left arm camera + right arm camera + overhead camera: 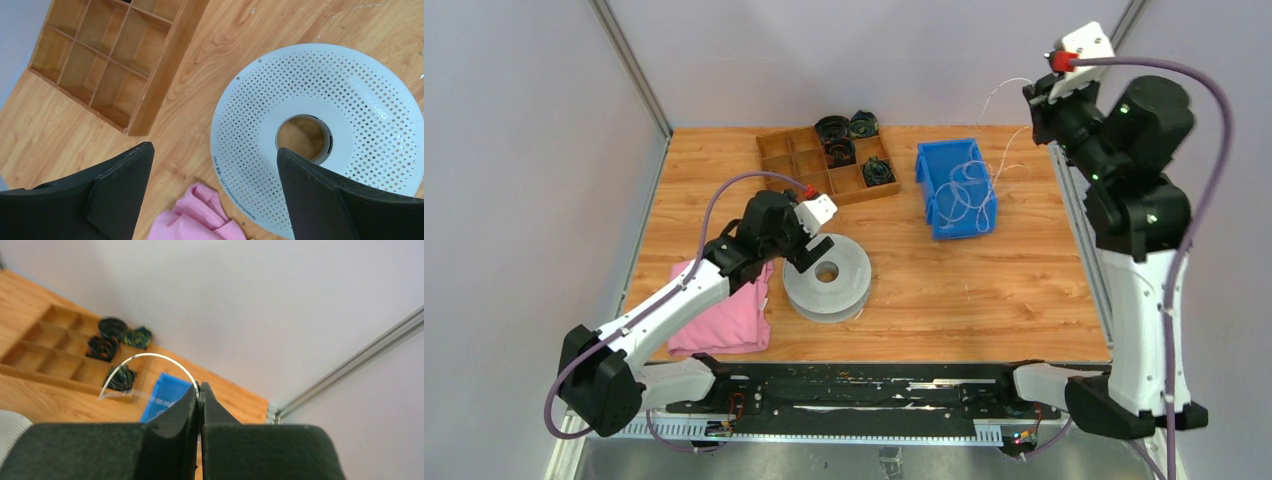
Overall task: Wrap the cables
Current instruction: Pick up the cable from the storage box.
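Note:
Thin white cables (pixel 969 190) lie in loose loops in the blue bin (pixel 931 185). High above the table's far right corner, my right gripper (pixel 1031 92) (pixel 199 386) is shut on one cable (pixel 150 356). That cable arcs away to the left from the fingertips, and another stretch (pixel 1009 150) hangs down toward the bin. My left gripper (pixel 809 262) (pixel 215 155) stands open above the left edge of a grey perforated spool (pixel 827 275) (pixel 350 90), with nothing between its fingers.
A wooden divider tray (pixel 789 160) (pixel 100 60) at the back holds dark coiled bundles (pixel 836 150) (pixel 112 330). A pink cloth (pixel 724 310) (pixel 200 220) lies left of the spool. Metal frame posts (pixel 629 60) stand at the far corners.

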You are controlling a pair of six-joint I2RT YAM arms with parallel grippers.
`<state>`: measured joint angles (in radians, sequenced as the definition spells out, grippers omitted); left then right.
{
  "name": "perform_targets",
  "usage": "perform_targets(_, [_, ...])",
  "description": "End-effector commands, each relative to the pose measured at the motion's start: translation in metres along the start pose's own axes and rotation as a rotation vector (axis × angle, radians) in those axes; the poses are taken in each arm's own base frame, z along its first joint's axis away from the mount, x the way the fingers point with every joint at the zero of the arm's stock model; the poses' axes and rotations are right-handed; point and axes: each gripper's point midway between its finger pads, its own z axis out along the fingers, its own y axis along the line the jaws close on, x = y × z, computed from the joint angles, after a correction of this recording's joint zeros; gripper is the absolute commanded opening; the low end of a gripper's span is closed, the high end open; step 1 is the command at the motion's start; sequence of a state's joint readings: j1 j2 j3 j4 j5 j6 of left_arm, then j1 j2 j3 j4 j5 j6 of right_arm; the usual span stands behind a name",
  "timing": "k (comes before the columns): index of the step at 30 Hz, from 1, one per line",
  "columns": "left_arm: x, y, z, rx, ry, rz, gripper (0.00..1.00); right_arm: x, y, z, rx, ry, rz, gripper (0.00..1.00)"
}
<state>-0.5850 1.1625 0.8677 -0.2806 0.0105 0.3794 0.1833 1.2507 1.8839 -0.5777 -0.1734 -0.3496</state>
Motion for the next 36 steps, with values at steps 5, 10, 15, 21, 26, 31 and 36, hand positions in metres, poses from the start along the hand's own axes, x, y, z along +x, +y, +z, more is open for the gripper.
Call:
perform_targets(5, [-0.058, 0.000, -0.017, 0.096, -0.120, 0.062, 0.98, -0.088, 0.032, -0.075, -0.192, -0.219, 0.120, 0.01])
perform_targets(10, [-0.102, -0.030, -0.034, 0.309, -0.270, 0.084, 0.98, -0.121, 0.045, -0.114, -0.281, -0.304, 0.152, 0.01])
perform_targets(15, [-0.180, -0.056, -0.070, 0.547, -0.468, 0.051, 0.98, -0.128, 0.064, -0.126, -0.393, -0.320, 0.221, 0.01])
perform_targets(21, [-0.262, -0.086, -0.078, 0.695, -0.625, -0.083, 0.98, -0.125, 0.084, -0.111, -0.525, -0.300, 0.292, 0.01])
perform_targets(26, [-0.276, -0.119, -0.052, 0.769, -0.600, -0.100, 0.98, -0.127, 0.096, -0.105, -0.616, -0.291, 0.358, 0.01])
perform_targets(31, [-0.263, -0.146, -0.020, 0.862, -0.549, -0.205, 0.98, -0.132, 0.105, -0.104, -0.700, -0.293, 0.410, 0.00])
perform_targets(36, [-0.249, -0.166, -0.014, 0.978, -0.512, -0.217, 0.98, -0.125, 0.109, -0.101, -0.731, -0.274, 0.430, 0.01])
